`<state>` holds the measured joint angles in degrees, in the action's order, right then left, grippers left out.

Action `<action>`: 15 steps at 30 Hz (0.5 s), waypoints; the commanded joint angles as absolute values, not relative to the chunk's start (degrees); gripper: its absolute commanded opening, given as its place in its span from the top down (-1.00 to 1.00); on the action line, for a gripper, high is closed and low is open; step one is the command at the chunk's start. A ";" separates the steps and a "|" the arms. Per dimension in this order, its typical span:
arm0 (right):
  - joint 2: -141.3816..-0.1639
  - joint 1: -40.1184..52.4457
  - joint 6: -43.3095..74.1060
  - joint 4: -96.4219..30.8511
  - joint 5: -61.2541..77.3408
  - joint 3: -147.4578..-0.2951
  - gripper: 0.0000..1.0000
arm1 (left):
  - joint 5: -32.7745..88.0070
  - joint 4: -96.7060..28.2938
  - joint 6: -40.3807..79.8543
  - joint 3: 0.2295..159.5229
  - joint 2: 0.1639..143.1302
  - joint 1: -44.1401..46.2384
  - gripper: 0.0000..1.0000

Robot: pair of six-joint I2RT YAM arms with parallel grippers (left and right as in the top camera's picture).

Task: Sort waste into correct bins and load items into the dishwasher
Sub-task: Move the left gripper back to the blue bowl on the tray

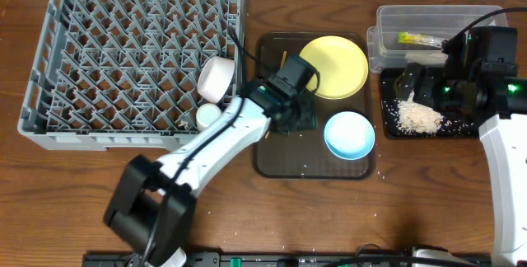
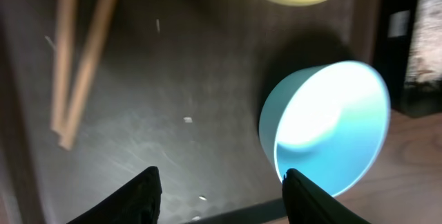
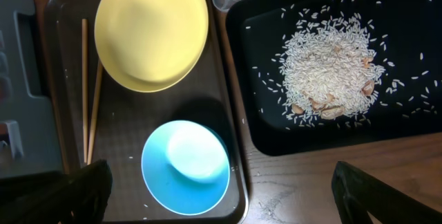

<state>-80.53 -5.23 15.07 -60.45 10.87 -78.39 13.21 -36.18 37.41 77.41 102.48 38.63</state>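
Over bare brown tray (image 2: pixel 173 99) floor with left gripper (image 2: pixel 221 186) spread, holding nothing: chopsticks (image 2: pixel 83 58) to one side, light-blue bowl (image 2: pixel 324 127) to the other (close by the rim). Right gripper (image 3: pixel 235 196) gaping too, empty; rice (image 3: pixel 331 72) heaped inside black tray (image 3: pixel 414 134).

Rack (image 1: pixel 107 139), 10 o'clock: grey moulded plastic, matt.
Table (image 1: pixel 412 201): brown wood grain, slight sheen.
Brown tray (image 2: pixel 173 92), centre: dark, matt, fine-textured, and scuffed when seen close up.
Yellow plate (image 1: pixel 333 67), tray's 1 o'clock: smooth, satin.
Light-blue bowl (image 1: pixel 349 133), tray's 4 o'clock: smooth, glossy, with a bright highlight inside.
Chopsticks (image 3: pixel 85 92): bare pale wood, matt.
White bowl (image 1: pixel 217 78) and small white cup (image 1: pixel 207 115), rack's 4 o'clock corner: smooth and hard-looking. Ceramic or plastic, can't tell.
Clear tub (image 1: pixel 380 40), 2 o'clock: see-through plastic, slightly cloudy walls.
Packet (image 1: pixel 420 39) in it: printed yellow-green, finish too small to judge.
Black tray (image 3: pixel 276 131), 3 o'clock: smooth black plastic, sheen along the rim.
Rice (image 3: pixel 328 65) on it: matt white grains.
Fingers (image 2: pixel 141 196) of left gripper (image 2: pixel 221 184): matt black.
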 commanded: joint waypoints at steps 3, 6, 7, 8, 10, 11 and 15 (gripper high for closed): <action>-80.79 -5.61 15.64 -60.53 10.74 -78.96 -0.99 | 16.08 -35.09 48.99 77.10 106.06 41.45 -0.18; -80.79 -5.61 15.64 -60.51 10.74 -78.96 -0.98 | 17.54 -33.80 49.01 77.10 106.83 42.30 -0.20; -80.79 -5.61 15.64 -60.51 10.76 -78.96 -0.99 | 17.54 -33.67 49.01 77.08 107.04 42.50 -0.20; -80.79 -5.61 15.64 -60.51 10.74 -78.96 -0.99 | 17.54 -33.58 49.01 77.08 107.24 42.54 -0.20; -80.79 -5.61 15.64 -60.51 10.74 -78.96 -0.99 | 17.32 -33.23 49.06 77.08 108.07 42.52 -0.20; -80.79 -5.61 15.64 -60.51 10.74 -78.96 -0.99 | 17.37 -32.67 49.15 77.08 108.51 42.52 -0.20; -80.79 -5.58 15.64 -60.53 10.74 -78.96 -0.99 | 17.58 -30.63 53.01 77.08 111.53 42.74 -0.21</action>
<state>-80.53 -5.23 15.07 -60.45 10.87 -78.39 16.84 -31.42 49.63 77.28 108.38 42.59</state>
